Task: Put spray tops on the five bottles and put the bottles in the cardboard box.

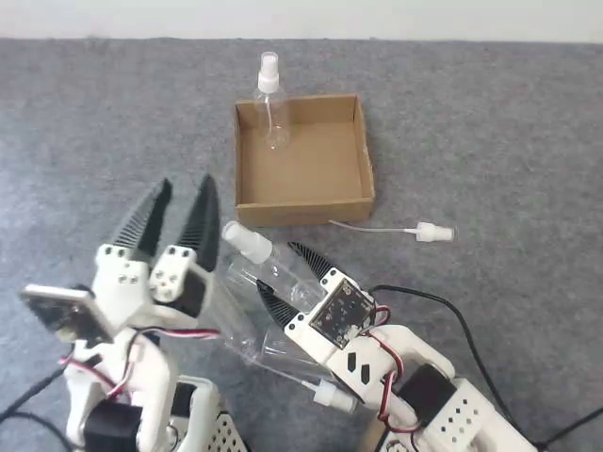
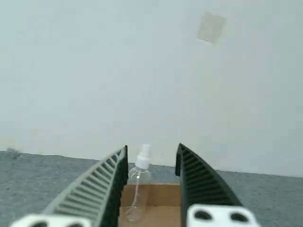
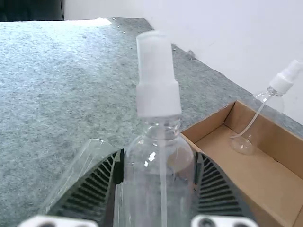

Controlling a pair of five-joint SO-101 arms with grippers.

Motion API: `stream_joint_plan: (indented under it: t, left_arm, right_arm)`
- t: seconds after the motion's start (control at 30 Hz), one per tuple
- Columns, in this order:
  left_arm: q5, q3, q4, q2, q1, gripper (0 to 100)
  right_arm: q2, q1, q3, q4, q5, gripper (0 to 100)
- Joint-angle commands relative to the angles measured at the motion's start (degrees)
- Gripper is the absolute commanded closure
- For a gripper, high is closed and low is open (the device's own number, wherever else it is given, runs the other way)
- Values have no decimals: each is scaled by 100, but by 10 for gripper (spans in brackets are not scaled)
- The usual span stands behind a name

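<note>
Cardboard box [image 1: 301, 212] sits open-topped in the middle of the grey felt tabletop [image 1: 490, 122]. One capped bottle [image 1: 271, 108] stands upright inside the box, in its far corner on your left arm's side. Your left fingers [image 1: 200, 221] are spread apart with nothing between them. They are on the near side of the box, off its front left corner, tips pointing toward it. Your right fingers [image 1: 309, 259] are clamped on a second bottle [image 3: 158, 161], one finger on each side of its clear body, just short of the box's front wall. Its white spray top [image 3: 156, 75] is seated on the neck and points toward the box. A loose spray top [image 1: 433, 232] with a thin dip tube lies flat on the tabletop just outside the box's front right corner, the tip of its tube touching the front wall. More clear bottles [image 1: 243, 320] lie on their sides nearer than the box, between the two arms; you cannot count them for sure. One white cap [image 1: 334, 395] shows at their near end.
</note>
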Motion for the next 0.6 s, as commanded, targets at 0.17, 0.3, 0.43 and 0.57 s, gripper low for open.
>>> stream_joint_plan:
  t: [0.17, 0.3, 0.43, 0.57]
  left_arm:
    - [-44, 585, 18, -26, -853, 855]
    - [-53, 1051, 18, -26, -818, 855]
    - [-62, 1376, 9, -26, -712, 855]
    - [-176, 1473, 44, -26, -246, 855]
  right_arm:
    - [-101, 48, -114, -92, -18, 894]
    - [-101, 48, -123, -136, -9, 894]
    - [-101, 48, -193, -101, -9, 894]
    - [-101, 22, -176, -127, -9, 894]
